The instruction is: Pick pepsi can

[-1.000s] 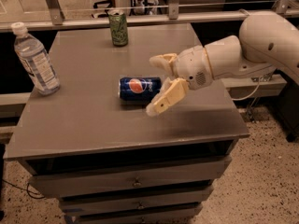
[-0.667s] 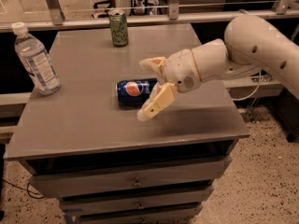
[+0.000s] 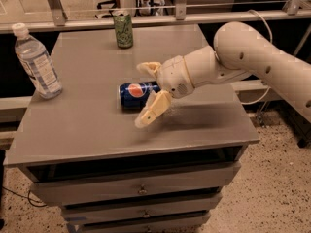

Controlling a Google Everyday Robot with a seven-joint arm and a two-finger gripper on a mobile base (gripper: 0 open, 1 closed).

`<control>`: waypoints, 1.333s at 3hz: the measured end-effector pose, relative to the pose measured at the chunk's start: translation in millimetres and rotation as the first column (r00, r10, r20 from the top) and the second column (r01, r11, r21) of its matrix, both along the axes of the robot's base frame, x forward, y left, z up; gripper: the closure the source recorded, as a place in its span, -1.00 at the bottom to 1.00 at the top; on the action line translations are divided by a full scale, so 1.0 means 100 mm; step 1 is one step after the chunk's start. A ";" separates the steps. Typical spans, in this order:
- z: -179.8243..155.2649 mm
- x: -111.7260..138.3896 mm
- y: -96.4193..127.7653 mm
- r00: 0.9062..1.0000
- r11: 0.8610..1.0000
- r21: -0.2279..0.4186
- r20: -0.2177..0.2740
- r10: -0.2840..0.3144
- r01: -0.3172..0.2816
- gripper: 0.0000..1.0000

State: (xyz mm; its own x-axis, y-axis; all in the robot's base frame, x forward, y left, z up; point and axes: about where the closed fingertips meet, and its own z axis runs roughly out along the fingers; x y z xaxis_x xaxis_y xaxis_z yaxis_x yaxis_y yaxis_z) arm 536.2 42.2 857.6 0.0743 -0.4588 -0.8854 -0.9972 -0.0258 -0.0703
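The pepsi can [image 3: 136, 94], dark blue with the round red-white-blue logo, lies on its side near the middle of the grey cabinet top [image 3: 87, 130]. My gripper [image 3: 145, 95] reaches in from the right and is open. One finger [image 3: 148, 68] is behind the can and the other finger [image 3: 152, 110] is in front of it. The can's right end lies between the fingers. I cannot tell if they touch it.
A green can [image 3: 123, 29] stands upright at the back edge. A clear plastic water bottle [image 3: 36, 62] stands at the left edge. Drawers [image 3: 141, 188] are below the top. A railing [image 3: 146, 18] runs behind the cabinet.
My arm has moved left, so the open fingers now straddle the right end of the pepsi can. The can has shifted slightly left.
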 end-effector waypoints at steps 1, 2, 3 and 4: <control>-0.05 0.11 0.00 1.000 1.000 -0.020 0.029 0.002 -0.002 -1.00; -0.05 0.13 -0.02 0.999 1.000 -0.027 0.033 0.002 -0.001 -1.00; -0.04 0.13 -0.02 0.999 1.000 -0.028 0.033 0.002 -0.001 -1.00; -0.03 0.13 -0.02 0.999 1.000 -0.028 0.033 0.002 -0.001 -1.00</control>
